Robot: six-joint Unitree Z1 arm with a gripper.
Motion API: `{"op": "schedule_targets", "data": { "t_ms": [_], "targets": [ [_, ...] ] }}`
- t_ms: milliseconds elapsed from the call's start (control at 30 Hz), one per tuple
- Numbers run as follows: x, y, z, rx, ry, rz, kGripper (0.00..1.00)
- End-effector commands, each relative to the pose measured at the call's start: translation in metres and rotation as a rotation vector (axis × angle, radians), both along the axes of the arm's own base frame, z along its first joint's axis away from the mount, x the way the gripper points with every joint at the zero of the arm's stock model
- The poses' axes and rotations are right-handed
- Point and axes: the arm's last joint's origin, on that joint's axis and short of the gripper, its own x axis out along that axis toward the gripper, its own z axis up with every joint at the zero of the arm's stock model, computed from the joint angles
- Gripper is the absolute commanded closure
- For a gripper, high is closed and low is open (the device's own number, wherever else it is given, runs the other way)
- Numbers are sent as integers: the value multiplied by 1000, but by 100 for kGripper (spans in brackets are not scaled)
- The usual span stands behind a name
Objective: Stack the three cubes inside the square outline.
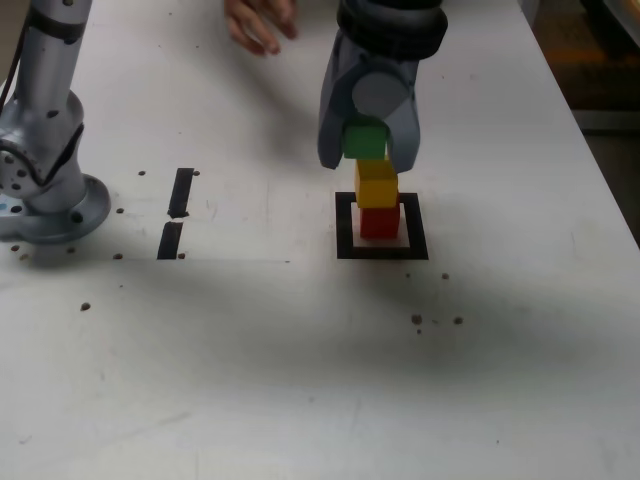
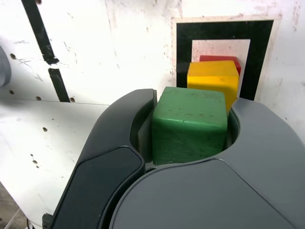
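Observation:
A red cube sits inside the square outline, and a yellow cube rests on top of it. My gripper is shut on the green cube, one jaw on either side. It holds the green cube right at the yellow cube's top and a little toward the exterior view's left. Whether the two touch I cannot tell. The wrist view shows the green cube between my gripper jaws. Beyond it are the yellow cube, a sliver of the red cube and the square outline.
The arm's base stands at the exterior view's left. Two short black bars lie between it and the outline. A person's hand is over the table at the far side. The table's edge runs along the right.

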Motion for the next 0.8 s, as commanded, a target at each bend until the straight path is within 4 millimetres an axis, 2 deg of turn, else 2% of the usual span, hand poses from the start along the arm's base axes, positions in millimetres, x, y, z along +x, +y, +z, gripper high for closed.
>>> {"op": "schedule_targets", "data": {
  "t_ms": [0,300,500,633,767],
  "targets": [
    [1,-4,-1,0,-3,-3,96],
    [3,-10,-13,4,-4,-12,94],
    [5,-9,-19,4,-5,-13,83],
    [5,-9,-19,9,-4,-14,67],
    [5,-8,-21,10,1,-18,35]
  ]
}}
